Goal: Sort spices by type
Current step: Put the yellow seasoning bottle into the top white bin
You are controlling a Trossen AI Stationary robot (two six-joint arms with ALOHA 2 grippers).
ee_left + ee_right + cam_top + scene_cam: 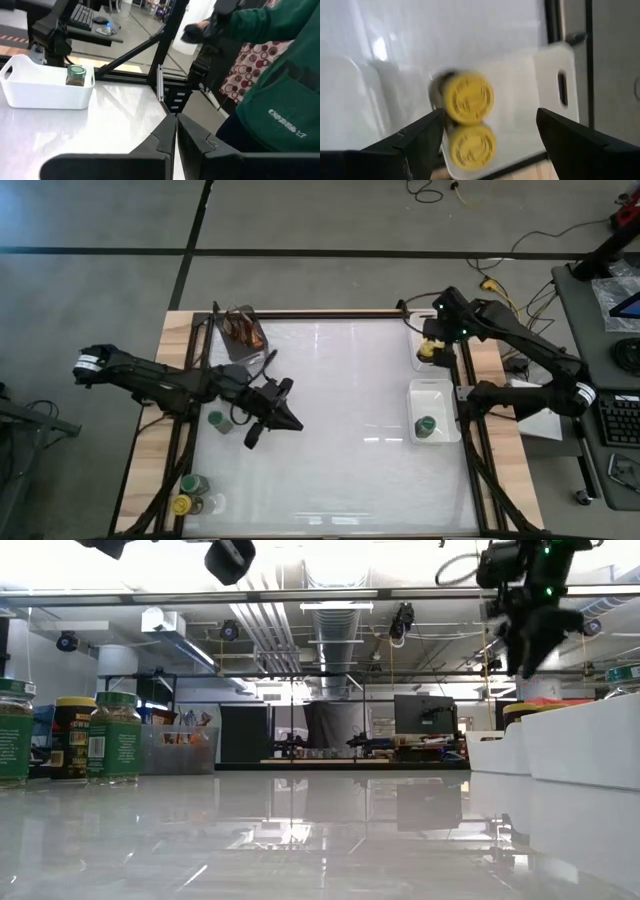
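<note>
The right gripper (437,340) hangs above the table's far right corner, over the farther white tray (421,361). Its fingers (410,145) stand wide apart with nothing between them. Straight below, in the right wrist view, two yellow-lidded jars (468,98) stand touching inside that tray; the high view shows only a spot of yellow there (427,351).

The nearer white tray (440,396) sits along the table's right edge, just in front of the first one. One green-lidded jar (426,425) stands in its near end, and the left wrist view shows the same jar (76,75) upright inside the tray (30,89).

The left gripper (285,418) hovers over the left half of the table, toward the middle, with its fingers (165,137) pressed together and holding nothing. A green-lidded jar (215,419) stands on the table just beside the left arm, near the left edge.

At the near left corner stands a cluster of jars: one with a green lid (194,482), one with a yellow lid (181,504), and a pale one (214,502) just beside them whose lid colour cannot be told. The low view shows other jars, farther up the table's left side, green-lidded ones (118,735) and a yellow-lidded one (74,736) between them.

A grey bin of brown things (243,332) stands near the far left corner.

A person in a green top (280,85) stands beyond the table in the left wrist view
</note>
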